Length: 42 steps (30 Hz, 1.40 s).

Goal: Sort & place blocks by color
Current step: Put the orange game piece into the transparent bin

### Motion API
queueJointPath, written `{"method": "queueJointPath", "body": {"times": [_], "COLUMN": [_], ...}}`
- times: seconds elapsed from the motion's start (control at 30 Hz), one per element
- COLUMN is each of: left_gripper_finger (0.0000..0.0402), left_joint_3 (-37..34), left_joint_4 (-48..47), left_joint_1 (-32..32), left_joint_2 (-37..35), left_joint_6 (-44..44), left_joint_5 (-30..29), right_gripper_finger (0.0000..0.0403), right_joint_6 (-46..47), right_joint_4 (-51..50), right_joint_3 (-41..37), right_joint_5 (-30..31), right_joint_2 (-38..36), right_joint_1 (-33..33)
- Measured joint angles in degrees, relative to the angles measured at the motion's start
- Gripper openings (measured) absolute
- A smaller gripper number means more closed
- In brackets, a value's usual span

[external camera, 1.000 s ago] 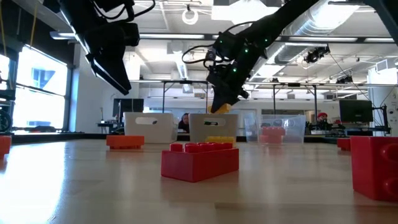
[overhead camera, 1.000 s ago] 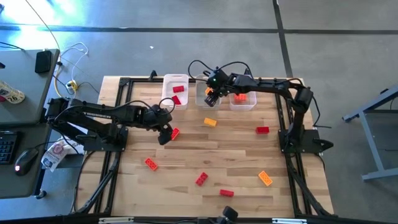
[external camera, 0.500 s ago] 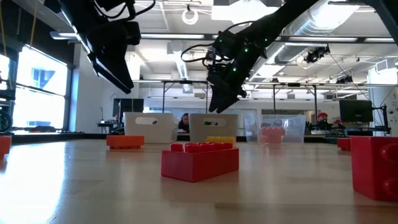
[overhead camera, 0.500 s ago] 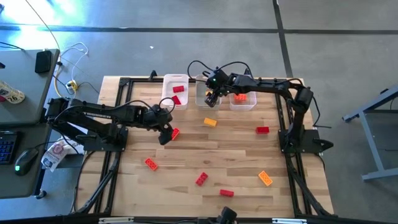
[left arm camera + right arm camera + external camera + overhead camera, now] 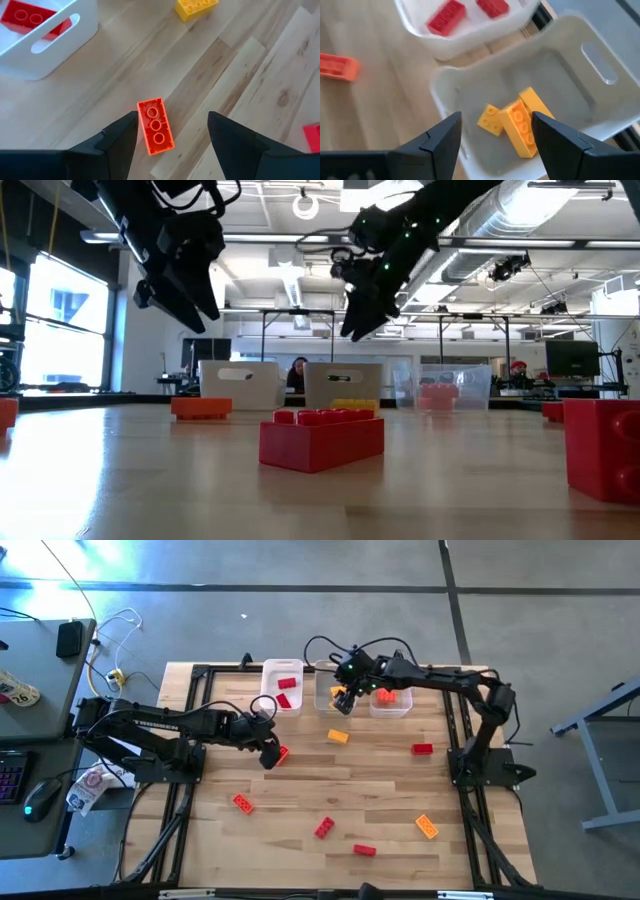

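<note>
The left gripper (image 5: pixel 170 131), jaws spread and empty, hung directly over the orange-red block (image 5: pixel 155 126), whose long axis ran between its fingers.

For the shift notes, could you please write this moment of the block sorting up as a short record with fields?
left gripper: open, hovering above an orange-red block lying flat on the table
right gripper: open, empty, above the middle bin
middle bin contents: yellow blocks
left bin contents: two red blocks
right bin contents: orange-red blocks
loose on table: several blocks, including a yellow block near the bins
</note>
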Motion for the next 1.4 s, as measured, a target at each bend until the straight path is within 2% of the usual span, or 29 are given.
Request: {"method": "queueJointPath", "body": {"times": [0.2, 0.4, 0.57, 1.17, 1.4], "left_gripper_finger": [0.0227, 0.0227, 0.0227, 0.0227, 0.0223], "left_joint_3": [0.0, 0.0, 0.0, 0.0, 0.0], "left_joint_4": [0.1, 0.0, 0.4, 3.0, 3.7], "left_joint_1": [0.0, 0.0, 0.0, 0.2, 0.2], "left_joint_2": [0.5, 5.3, 9.6, 19.9, 23.3], "left_joint_6": [-1.5, -1.8, -3.2, -6.0, -3.6], "left_joint_5": [0.1, 1.1, 3.5, 3.8, 3.7], "right_gripper_finger": [0.0226, 0.0226, 0.0226, 0.0226, 0.0226], "right_joint_6": [-0.2, -0.2, -0.2, -1.3, -1.3], "right_joint_4": [-1.4, -3.5, -4.4, -5.6, -5.7], "right_joint_3": [0.0, 0.0, 0.0, 0.0, 0.0], "right_joint_5": [0.0, 0.3, 0.4, 2.4, 2.4], "right_joint_2": [-3.9, -5.4, -5.5, -5.5, -5.5], "right_joint_1": [1.6, 3.0, 3.9, 4.2, 4.2]}}
